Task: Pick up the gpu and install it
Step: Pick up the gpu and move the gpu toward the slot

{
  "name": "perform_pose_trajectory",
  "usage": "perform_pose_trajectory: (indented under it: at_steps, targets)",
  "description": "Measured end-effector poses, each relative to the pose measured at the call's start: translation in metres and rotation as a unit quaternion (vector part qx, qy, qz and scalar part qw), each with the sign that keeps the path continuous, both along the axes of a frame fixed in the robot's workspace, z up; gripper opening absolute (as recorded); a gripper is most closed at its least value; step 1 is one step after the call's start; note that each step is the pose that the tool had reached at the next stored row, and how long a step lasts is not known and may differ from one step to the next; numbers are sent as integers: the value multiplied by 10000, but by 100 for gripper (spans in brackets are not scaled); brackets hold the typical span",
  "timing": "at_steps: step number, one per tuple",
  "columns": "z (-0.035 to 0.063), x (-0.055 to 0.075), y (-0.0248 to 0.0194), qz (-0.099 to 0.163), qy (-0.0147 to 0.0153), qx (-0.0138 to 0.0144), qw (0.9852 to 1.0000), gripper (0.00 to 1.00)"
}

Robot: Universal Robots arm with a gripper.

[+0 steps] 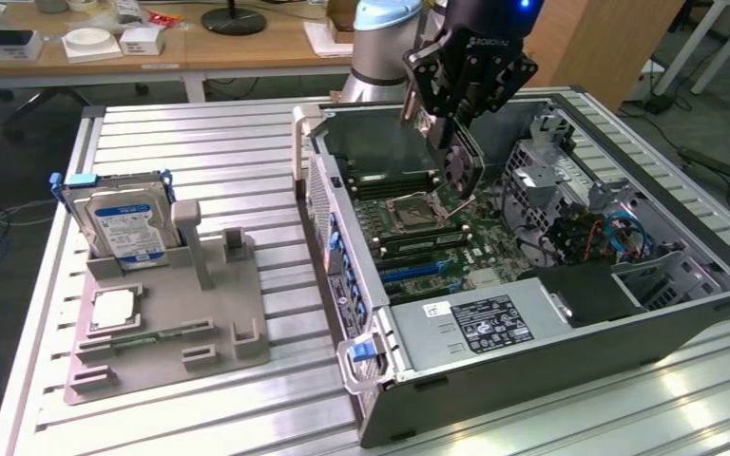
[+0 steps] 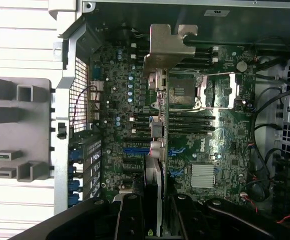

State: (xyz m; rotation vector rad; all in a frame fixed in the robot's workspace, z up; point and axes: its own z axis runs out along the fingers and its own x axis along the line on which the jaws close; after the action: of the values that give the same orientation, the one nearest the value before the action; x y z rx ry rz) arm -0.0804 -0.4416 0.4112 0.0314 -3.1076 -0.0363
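Note:
The gpu (image 1: 459, 163) hangs edge-down above the motherboard inside the open computer case (image 1: 536, 366), over the area near the CPU socket (image 1: 413, 211). My gripper (image 1: 449, 122) is shut on the card's upper edge. In the wrist view the gpu (image 2: 155, 175) appears edge-on between my two black fingers (image 2: 128, 220), its silver end bracket (image 2: 166, 42) pointing toward the case's long far side wall. A blue expansion slot (image 2: 134, 149) lies on the board just beside the card's line. The card is clear of the board.
A grey fixture tray (image 1: 213, 332) lies on the slatted table at the exterior view's left, holding a silver hard drive with a blue-white label (image 1: 122, 228), a green memory stick (image 1: 149, 335) and a chip (image 1: 111, 309). Cables and a drive cage (image 1: 587, 228) crowd the case's right side.

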Motion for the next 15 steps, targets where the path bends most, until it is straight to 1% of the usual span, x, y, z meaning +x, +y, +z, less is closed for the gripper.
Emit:
perform_pose_trajectory:
  at_steps: [12,15]
  targets:
    - [-8,134,0,-1,0,0,10000,26]
    - [-8,186,0,-1,0,0,10000,26]
